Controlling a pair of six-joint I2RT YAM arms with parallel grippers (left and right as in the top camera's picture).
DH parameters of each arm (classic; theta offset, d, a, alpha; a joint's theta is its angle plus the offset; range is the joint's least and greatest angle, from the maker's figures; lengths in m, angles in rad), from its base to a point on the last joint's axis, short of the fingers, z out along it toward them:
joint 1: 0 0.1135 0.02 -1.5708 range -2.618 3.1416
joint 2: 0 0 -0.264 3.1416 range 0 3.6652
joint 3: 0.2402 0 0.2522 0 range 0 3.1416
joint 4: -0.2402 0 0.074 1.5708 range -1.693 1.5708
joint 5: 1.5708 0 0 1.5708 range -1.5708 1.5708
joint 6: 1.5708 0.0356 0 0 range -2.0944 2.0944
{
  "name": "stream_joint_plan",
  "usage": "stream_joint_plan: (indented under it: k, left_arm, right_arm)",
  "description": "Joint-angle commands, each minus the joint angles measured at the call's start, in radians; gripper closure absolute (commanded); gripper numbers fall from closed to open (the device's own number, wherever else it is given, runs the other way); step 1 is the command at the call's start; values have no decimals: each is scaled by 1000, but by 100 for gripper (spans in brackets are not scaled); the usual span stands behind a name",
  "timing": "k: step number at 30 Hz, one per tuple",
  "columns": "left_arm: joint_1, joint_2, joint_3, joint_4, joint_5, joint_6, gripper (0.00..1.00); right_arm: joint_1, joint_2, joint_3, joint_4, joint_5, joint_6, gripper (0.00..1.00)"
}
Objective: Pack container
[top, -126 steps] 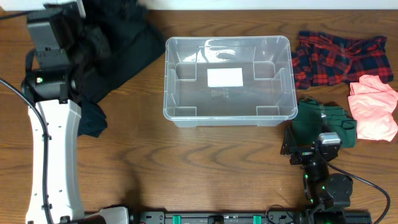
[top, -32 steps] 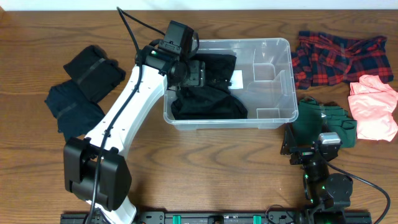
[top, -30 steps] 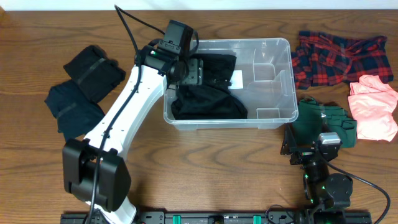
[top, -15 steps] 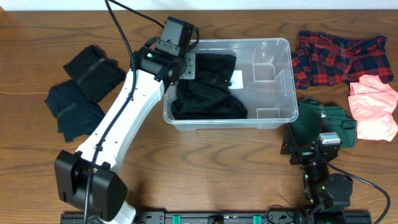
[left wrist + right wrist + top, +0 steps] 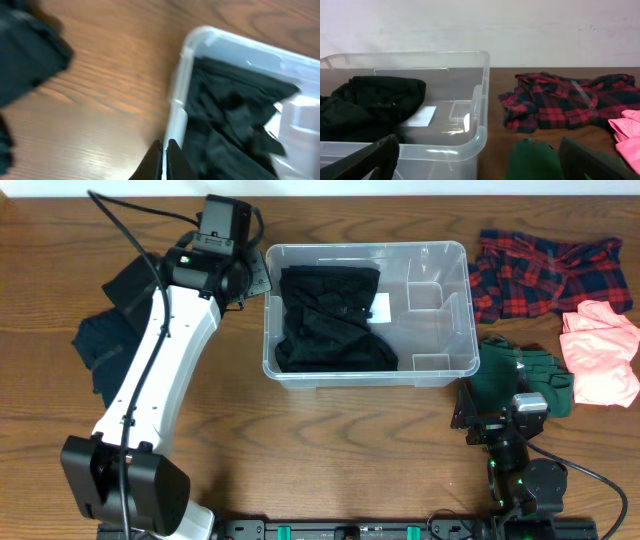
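Observation:
The container point(image 5: 440, 368) is a clear plastic tub in the middle of the table. A black garment point(image 5: 325, 320) lies crumpled in its left half, beside the white label point(image 5: 380, 307). My left gripper point(image 5: 255, 278) hovers just outside the tub's left wall, shut and empty. In the left wrist view its fingertips point(image 5: 164, 146) meet above the tub's rim point(image 5: 177, 95), with the black garment point(image 5: 230, 125) to the right. My right gripper point(image 5: 480, 408) rests at the front right over a green garment point(image 5: 530, 375), its jaws wide open point(image 5: 482, 160) and facing the container point(image 5: 475, 125).
A red and blue plaid garment point(image 5: 545, 270) lies at the back right, with a pink garment point(image 5: 600, 350) in front of it. Black and navy clothes point(image 5: 100, 345) sit at the left, partly under my left arm. The dark clothes point(image 5: 30, 45) also show in the left wrist view.
My left gripper has shut and pulled back left out of the container, leaving the black garment inside. The right arm has stayed still.

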State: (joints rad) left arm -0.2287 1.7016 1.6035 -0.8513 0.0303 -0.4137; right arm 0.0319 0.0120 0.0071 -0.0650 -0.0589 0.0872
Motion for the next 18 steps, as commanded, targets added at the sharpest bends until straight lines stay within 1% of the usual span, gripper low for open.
stream_joint_plan:
  k: [1,5,11,14,18]
  left_arm:
    - [-19,-11,19,-23,153,-22,94]
    - [-65,-11,19,-54,210,-9,94]
    - [-162,-8,19,-152,217,28,94]
    - [-211,4,19,-179,214,63,94]
    - [-258,45,17,-181,150,66,94]
  right_arm:
    - [-9,-5,-2,-3,0,9,1]
    - [-9,-5,-2,-3,0,9,1]
    - [-9,-5,-2,-3,0,9,1]
    - [-9,-5,-2,-3,0,9,1]
    - [-9,-5,-2,-3,0,9,1]
